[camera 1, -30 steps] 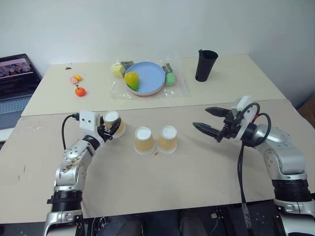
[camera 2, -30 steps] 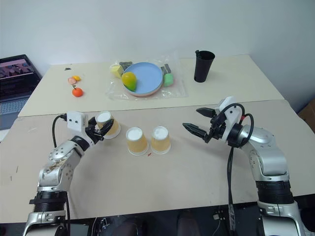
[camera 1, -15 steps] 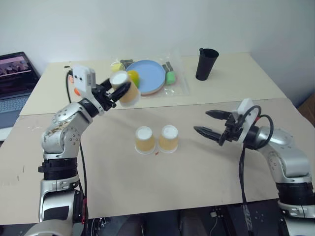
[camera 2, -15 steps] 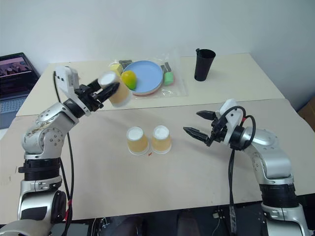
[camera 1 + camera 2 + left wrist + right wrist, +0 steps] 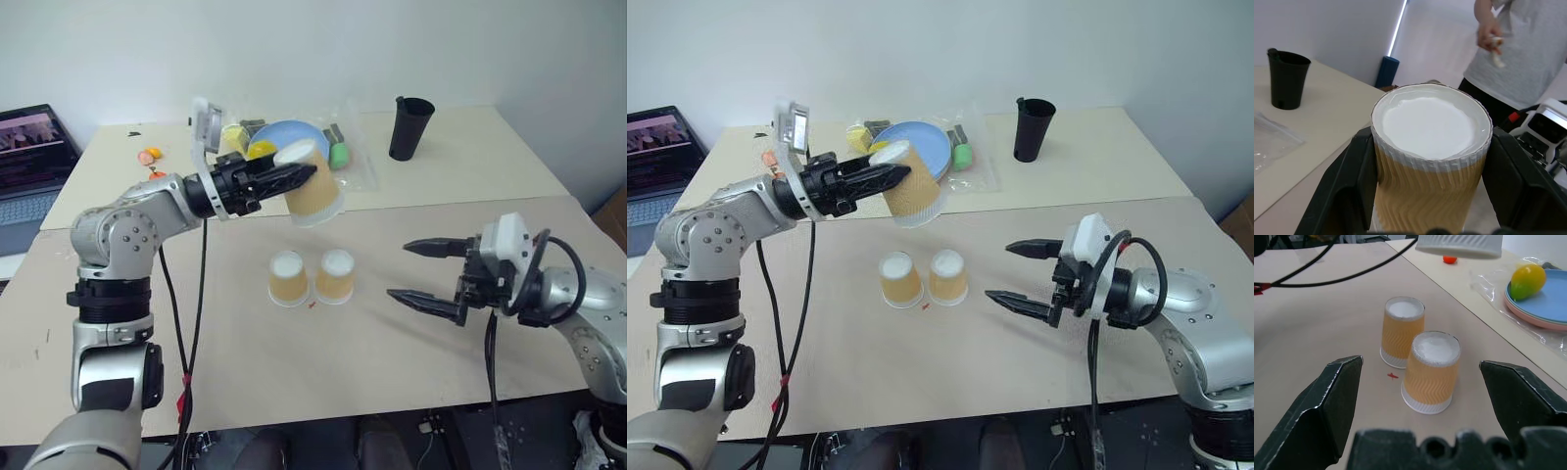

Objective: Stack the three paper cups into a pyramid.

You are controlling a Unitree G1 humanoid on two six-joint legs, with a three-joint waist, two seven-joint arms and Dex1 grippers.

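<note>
The third cup was in the air, tilted with its white base toward the left arm's side and its rim lower, clamped across its ribbed wall by the left gripper, above and behind the two base cups, which stood upside down side by side on the near table, touching or nearly so. To place it well, I judge the gripper should first level the cup so its rim faces straight down, then carry it over the seam between the two white bases and lower it until the rim rests on both, letting go only once it sits flat (a light squeeze matters, since the thin wall could dent). The right gripper hung empty with its fingers spread wide, pointing at the pair from the right and well clear of them; it should stay out of the way. From the head views the cup's open mouth was hidden, and whether the base cups actually touched was hard to tell. In the left wrist view the cup blocked the pair below, and a person stood beyond the table, cut off at the frame's top.
</note>
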